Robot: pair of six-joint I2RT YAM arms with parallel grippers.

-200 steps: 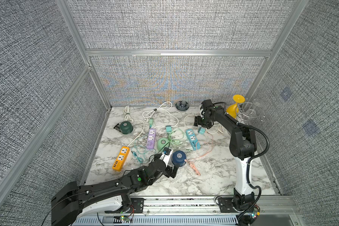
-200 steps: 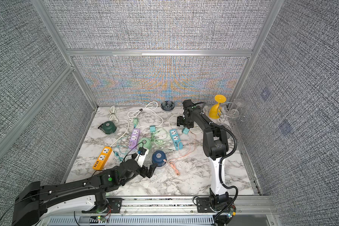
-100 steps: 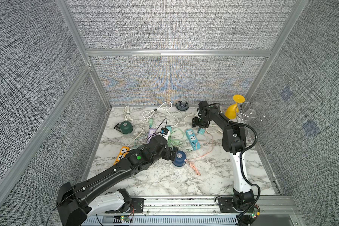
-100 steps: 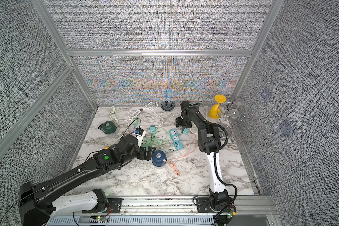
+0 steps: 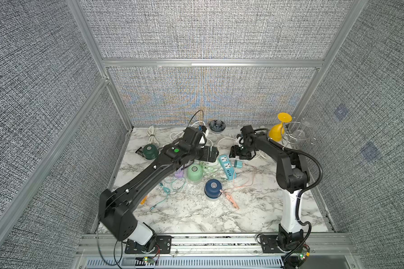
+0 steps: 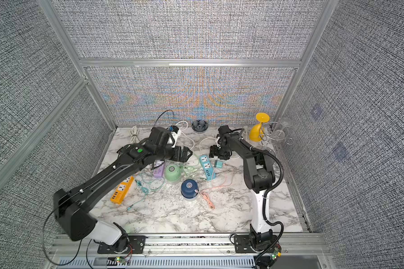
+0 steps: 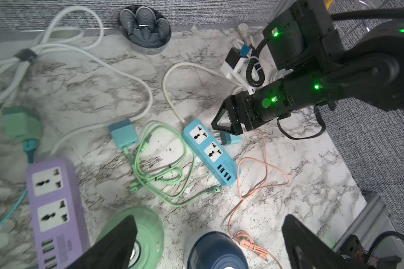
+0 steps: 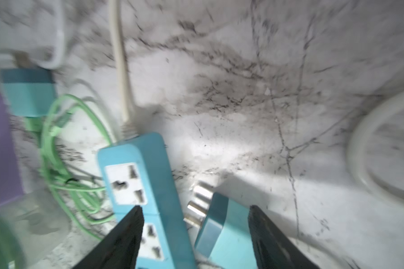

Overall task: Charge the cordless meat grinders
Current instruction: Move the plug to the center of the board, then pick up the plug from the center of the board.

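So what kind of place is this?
Probably a robot test cell, not a kitchen: grey fabric wall panels in aluminium framing, left arm and right arm bolted to a front rail, and a marble-pattern tabletop.

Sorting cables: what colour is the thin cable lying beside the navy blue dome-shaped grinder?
The thin cable is salmon pink, clearest in the left wrist view.

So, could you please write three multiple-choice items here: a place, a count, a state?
1. Where is the small dark petal-patterned round dish? A by the back wall; B by the front rail; C on a strip.
2. How many dome-shaped cordless meat grinders are on the marble table? A two; B three; C five.
3. The left gripper is: A open, empty; B shut on a grinder; C out of view.
A, beside the wall; B, dark green, mint green, navy blue; A, fingers spread, nothing held.
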